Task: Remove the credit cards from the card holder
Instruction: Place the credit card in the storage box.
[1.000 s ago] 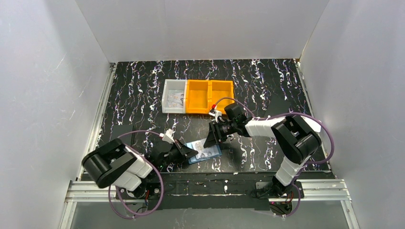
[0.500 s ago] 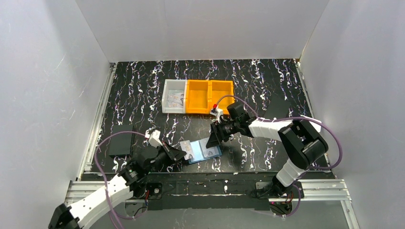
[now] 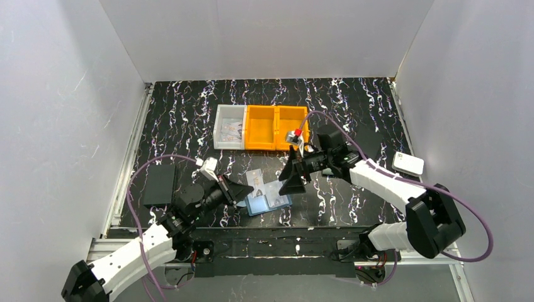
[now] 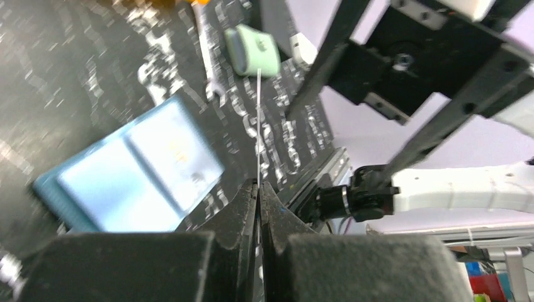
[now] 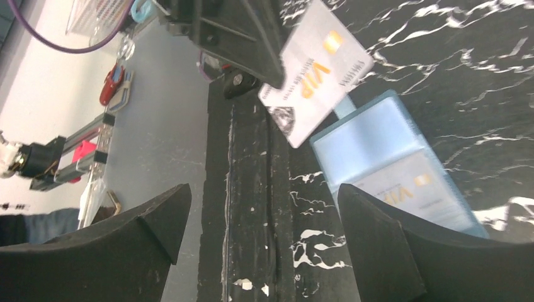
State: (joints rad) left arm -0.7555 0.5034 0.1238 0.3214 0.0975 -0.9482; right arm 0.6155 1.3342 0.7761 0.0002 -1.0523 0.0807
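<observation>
The blue card holder [image 3: 269, 202] lies open on the table near the front edge, light blue inside; it also shows in the left wrist view [image 4: 126, 173] and the right wrist view [image 5: 378, 135]. My left gripper [image 3: 247, 189] is shut on a pale credit card [image 3: 255, 178] and holds it above the holder's left end. That card shows edge-on in the left wrist view [image 4: 258, 126] and face-on in the right wrist view [image 5: 315, 78]. A second credit card [image 5: 412, 189] sits in the holder's pocket. My right gripper [image 3: 291, 179] is open and empty just right of the holder, and so it shows in its own view [image 5: 263, 195].
A white bin [image 3: 228, 134] and two orange bins [image 3: 277, 135] stand behind the holder. A pale green snap pouch [image 3: 408, 163] lies at the right, also in the left wrist view [image 4: 252, 50]. A black block [image 3: 159, 185] lies at the left. The table's front rail runs just below the holder.
My left gripper has drawn the card out of the holder and lifted it up and back. My right gripper has pulled off the holder to the right and risen.
</observation>
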